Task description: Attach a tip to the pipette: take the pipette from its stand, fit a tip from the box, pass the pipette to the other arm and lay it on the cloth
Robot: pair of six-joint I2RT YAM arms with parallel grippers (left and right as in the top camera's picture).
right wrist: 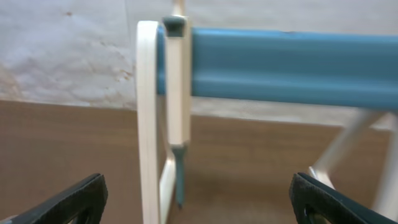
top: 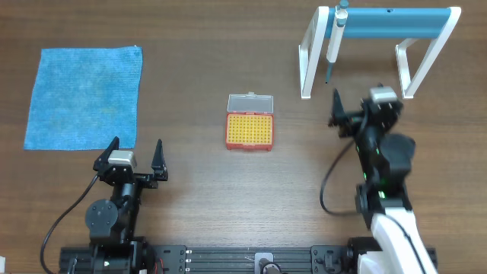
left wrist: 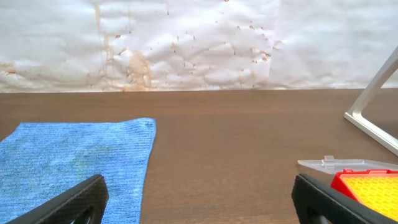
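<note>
The pipette [top: 335, 42] hangs upright at the left end of the white and blue stand [top: 396, 24] at the back right; in the right wrist view the pipette [right wrist: 176, 118] hangs in front of the stand's blue bar [right wrist: 292, 65]. My right gripper [top: 358, 106] is open, just in front of the stand, facing the pipette and apart from it. The red tip box [top: 249, 131] with yellow tips sits mid-table, lid open. The blue cloth [top: 85, 97] lies flat at the left. My left gripper [top: 137, 154] is open and empty, near the cloth's front right corner.
The stand's white legs [top: 307, 65] rest on the brown table [top: 190, 68]. In the left wrist view the cloth [left wrist: 68, 162], the tip box [left wrist: 370, 186] and a stand leg [left wrist: 373, 112] lie ahead, with a white wall [left wrist: 199, 43] behind.
</note>
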